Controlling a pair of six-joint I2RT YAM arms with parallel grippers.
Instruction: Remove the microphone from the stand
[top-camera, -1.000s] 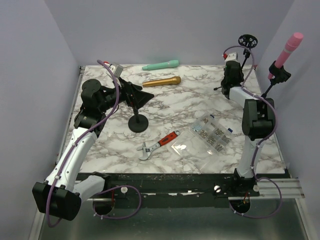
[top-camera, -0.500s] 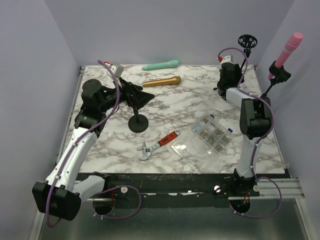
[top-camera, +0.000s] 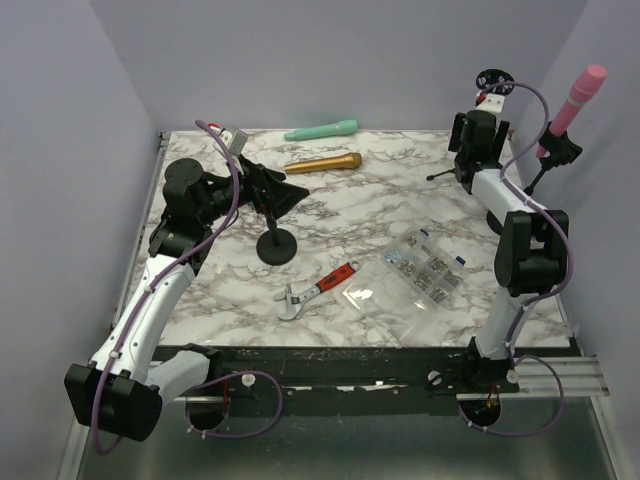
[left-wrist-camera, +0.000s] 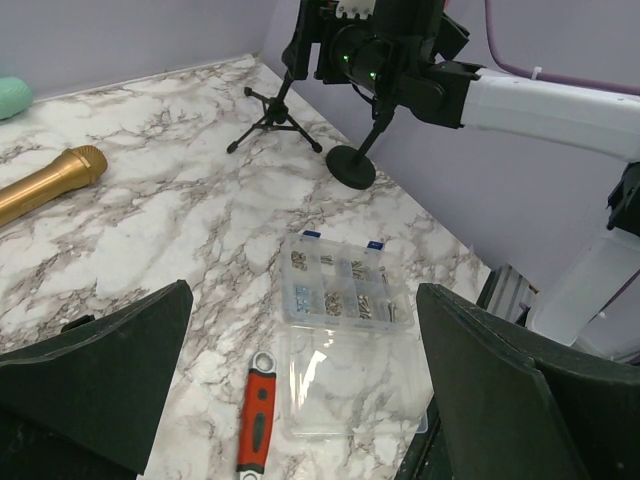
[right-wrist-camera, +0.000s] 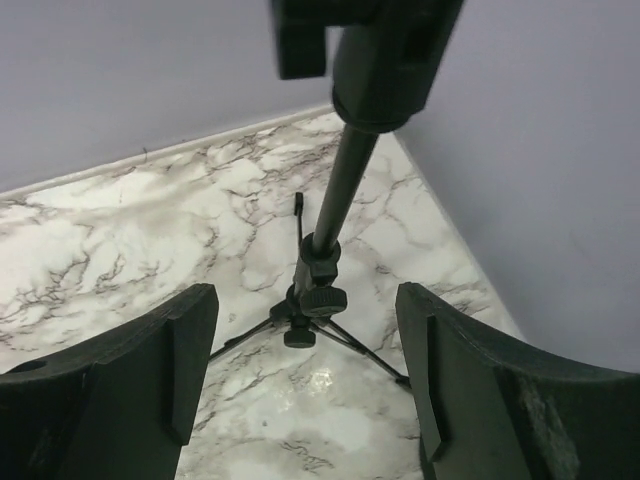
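The pink microphone (top-camera: 580, 95) stands tilted in the black clip of its stand (top-camera: 556, 150) at the table's far right edge. My right gripper (top-camera: 474, 135) hangs open to the left of it, beside a black tripod stand (top-camera: 493, 82). In the right wrist view that tripod (right-wrist-camera: 318, 290) rises between the spread fingers, touching neither, and my right gripper (right-wrist-camera: 310, 390) holds nothing. My left gripper (top-camera: 275, 190) is open over a round-based stand (top-camera: 277, 245). Seen from its own wrist, my left gripper (left-wrist-camera: 300, 390) is empty.
A green microphone (top-camera: 322, 130) and a gold microphone (top-camera: 323, 161) lie at the back of the marble table (top-camera: 360, 215). A red-handled wrench (top-camera: 318, 289) and an open clear parts box (top-camera: 415, 272) lie near the front. Walls close in on the left, back and right.
My right gripper went from nearly shut to open, and it rose and shifted right, toward the back corner. The left arm stayed still.
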